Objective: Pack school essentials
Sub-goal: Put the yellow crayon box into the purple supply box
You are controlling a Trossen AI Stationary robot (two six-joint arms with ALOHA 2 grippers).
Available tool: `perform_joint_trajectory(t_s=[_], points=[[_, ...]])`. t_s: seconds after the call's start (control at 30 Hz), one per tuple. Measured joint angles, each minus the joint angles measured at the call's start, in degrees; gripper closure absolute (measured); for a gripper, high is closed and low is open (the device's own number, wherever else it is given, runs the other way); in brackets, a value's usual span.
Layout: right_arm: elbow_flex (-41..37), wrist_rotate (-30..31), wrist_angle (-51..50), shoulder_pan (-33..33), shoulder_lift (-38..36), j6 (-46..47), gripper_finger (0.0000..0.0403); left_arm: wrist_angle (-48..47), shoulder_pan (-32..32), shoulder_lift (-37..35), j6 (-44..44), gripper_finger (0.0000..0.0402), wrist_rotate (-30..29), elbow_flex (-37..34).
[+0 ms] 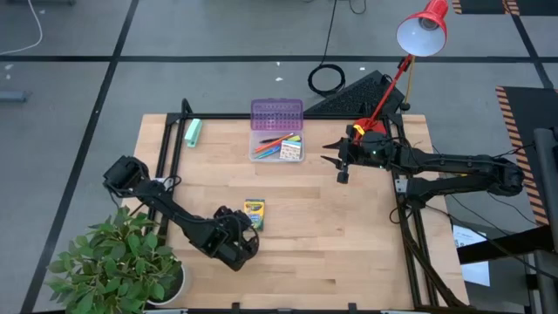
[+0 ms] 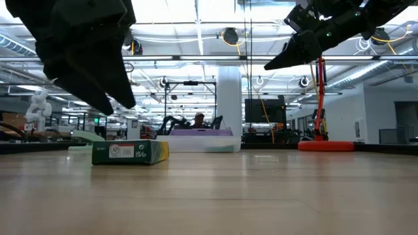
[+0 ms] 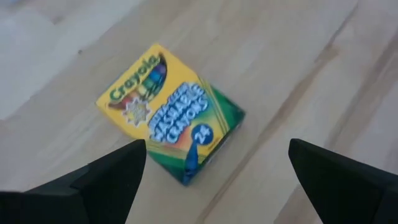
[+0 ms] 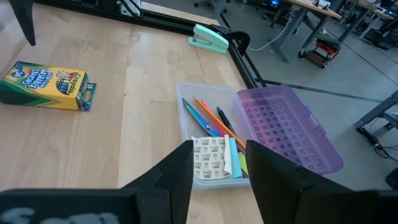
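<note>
Left gripper (image 1: 243,228): hung near the table's front, fingers spread, nothing between them. Crayon box (image 1: 254,213): lay flat on the wooden table (image 1: 349,244), just beyond that gripper. Clear box (image 1: 277,146): sat at the far edge, purple lid (image 1: 277,114) swung back, pens (image 4: 211,118) and a patterned pad (image 4: 211,157) inside. Right gripper (image 1: 336,153): hovered beside it, fingers apart, empty.

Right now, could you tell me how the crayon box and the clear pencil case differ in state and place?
The crayon box is shut and lies flat near the table's middle, below the open left gripper; the pencil case stands open at the far edge, purple lid folded back. The crayon box is opaque yellow-green card; the pencil case is see-through, showing pens inside. Both rest on the table, untouched.
</note>
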Motion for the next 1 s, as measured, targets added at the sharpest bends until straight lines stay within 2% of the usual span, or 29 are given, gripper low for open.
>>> perform_joint_trajectory(t_s=[0.2,0.43,0.6,0.73,1.0], points=[[0.0,0.0,0.0,0.0,0.0,0.0,0.0261,3.3,1.1,0.0,-3.2,0.0002,-3.6,0.0],[0.0,0.0,0.0,0.0,0.0,0.0,0.0261,4.3,1.7,0.0,-3.3,0.0002,-3.6,0.0],[0.0,0.0,0.0,0.0,0.0,0.0,0.0261,4.5,3.5,0.0,-9.2,0.0002,2.6,0.0],[0.0,0.0,0.0,0.0,0.0,0.0,0.0261,3.4,6.1,0.0,-14.0,0.0002,5.3,0.0],[0.0,0.0,0.0,0.0,0.0,-0.1,0.0261,-2.2,12.5,0.0,-13.1,0.0002,12.9,0.0]])
